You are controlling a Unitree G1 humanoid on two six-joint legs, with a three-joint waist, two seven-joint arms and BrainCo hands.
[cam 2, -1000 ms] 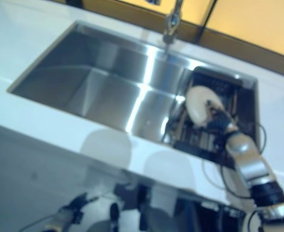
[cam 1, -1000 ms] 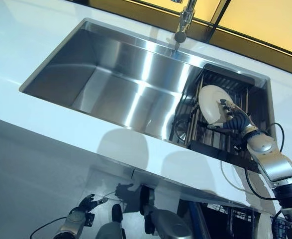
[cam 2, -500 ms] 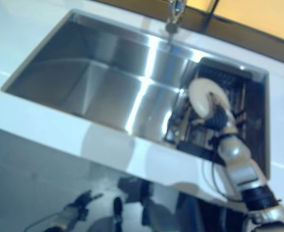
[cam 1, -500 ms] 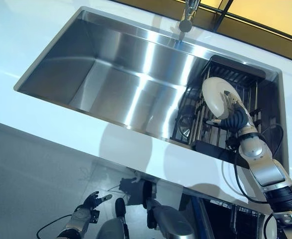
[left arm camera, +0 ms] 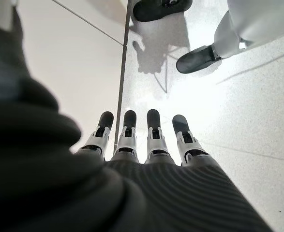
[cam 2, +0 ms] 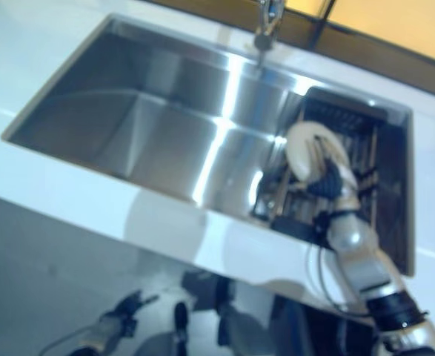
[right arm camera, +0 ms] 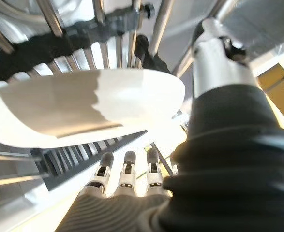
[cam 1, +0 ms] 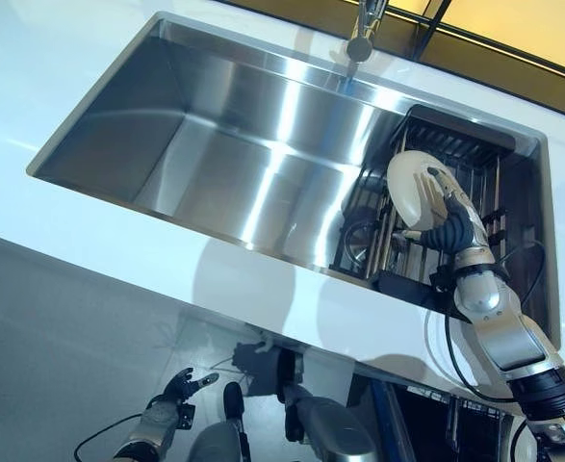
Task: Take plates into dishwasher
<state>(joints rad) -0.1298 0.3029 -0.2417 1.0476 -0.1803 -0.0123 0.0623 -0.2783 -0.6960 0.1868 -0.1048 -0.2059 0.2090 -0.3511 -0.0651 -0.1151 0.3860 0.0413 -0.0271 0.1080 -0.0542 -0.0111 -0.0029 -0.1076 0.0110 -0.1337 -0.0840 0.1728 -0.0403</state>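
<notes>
Left eye view. Sink [cam 1: 215,144]: steel basin, with a dark rack [cam 1: 436,221] set at its end away from the left arm. Plate [cam 1: 415,195]: white, standing on edge among the rack's wires, its face turned toward the open basin. Right hand [cam 1: 446,217]: at the plate's rack side, fingers open and straight at the plate's face, thumb spread; plate not pinched between them, as far as this view tells. Left hand [cam 1: 171,399]: well below the counter [cam 1: 70,245], far from the rack, fingers loosely spread, empty.

Right eye view. Same layout. Plate [cam 2: 310,152] upright in the rack, right hand [cam 2: 328,182] against it on the side away from the basin. Tap [cam 2: 265,22] at the sink's far edge, clear of both.

Left wrist view. Left hand [left arm camera: 146,140]: fingers straight, side by side, holding nothing; only floor beyond.

Right wrist view. Plate [right arm camera: 83,108] lies straight across the palm side of the right hand [right arm camera: 127,179], its long axis crosswise to the fingers, thumb reaching past its rim; rack wires behind it.

Judgement: the right hand is the nearer by far; the lift should run up along the plate's own plane, out of the rack wires.
</notes>
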